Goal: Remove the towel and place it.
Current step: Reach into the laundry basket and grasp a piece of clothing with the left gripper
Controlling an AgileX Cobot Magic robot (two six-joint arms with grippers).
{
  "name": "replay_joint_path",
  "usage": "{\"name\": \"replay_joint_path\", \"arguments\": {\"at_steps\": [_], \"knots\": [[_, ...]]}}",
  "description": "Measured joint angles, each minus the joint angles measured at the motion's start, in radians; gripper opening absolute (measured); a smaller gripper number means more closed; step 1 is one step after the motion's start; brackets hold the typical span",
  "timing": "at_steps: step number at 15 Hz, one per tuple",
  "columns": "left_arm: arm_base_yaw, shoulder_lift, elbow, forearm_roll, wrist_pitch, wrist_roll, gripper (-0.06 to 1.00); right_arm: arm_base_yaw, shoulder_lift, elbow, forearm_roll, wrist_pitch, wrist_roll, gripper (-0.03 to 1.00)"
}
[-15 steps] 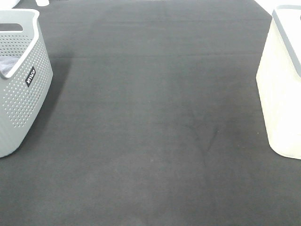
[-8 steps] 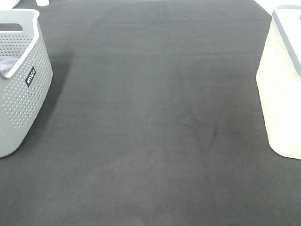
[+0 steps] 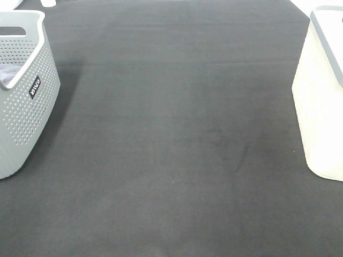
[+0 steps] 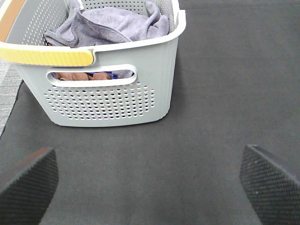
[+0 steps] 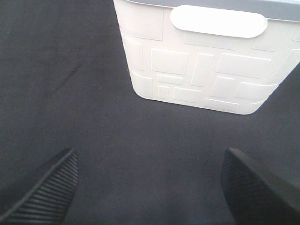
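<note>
Nothing has shifted in the overhead view over the last second. The grey basket (image 3: 24,101) sits where it was, the white bin (image 3: 321,96) far across from it has not moved, and neither of my arms has come into that picture. I take that to mean the job has not properly begun and the reach is yet to be made.

The towel (image 4: 110,23) lies crumpled inside the grey basket, on top of the pile, its folds rising to about the rim. Below it, through the basket's handle slot, I can make out a brown cloth (image 4: 77,76) and a bit of bright blue cloth (image 4: 107,75) (neither is mine to take).

My left tool (image 4: 150,187) hangs in front of the grey basket, short of its wall. Its jaws are spread wide and hold nothing, with only dark worktop (image 4: 211,93) between them. My right tool (image 5: 150,187) is spread less wide and is just as empty. It is well away from the grey basket, facing the white bin.

What stands in my way is the grey basket's own near wall, whose rim carries a yellow strip (image 4: 47,56). It sits between my left tool and the towel, so I judge I must go up over the rim and come down from above. Pinching too deep there could drag up the cloths underneath.
</note>
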State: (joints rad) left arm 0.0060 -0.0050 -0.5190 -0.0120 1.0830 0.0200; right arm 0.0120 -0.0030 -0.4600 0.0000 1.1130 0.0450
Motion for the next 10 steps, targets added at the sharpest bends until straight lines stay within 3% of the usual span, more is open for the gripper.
{"name": "replay_joint_path", "arguments": {"at_steps": [10], "knots": [[0.000,0.000,0.000,0.012,0.000,0.000,0.99,0.000,0.000,0.000,0.000,0.000,0.000,0.76]]}}
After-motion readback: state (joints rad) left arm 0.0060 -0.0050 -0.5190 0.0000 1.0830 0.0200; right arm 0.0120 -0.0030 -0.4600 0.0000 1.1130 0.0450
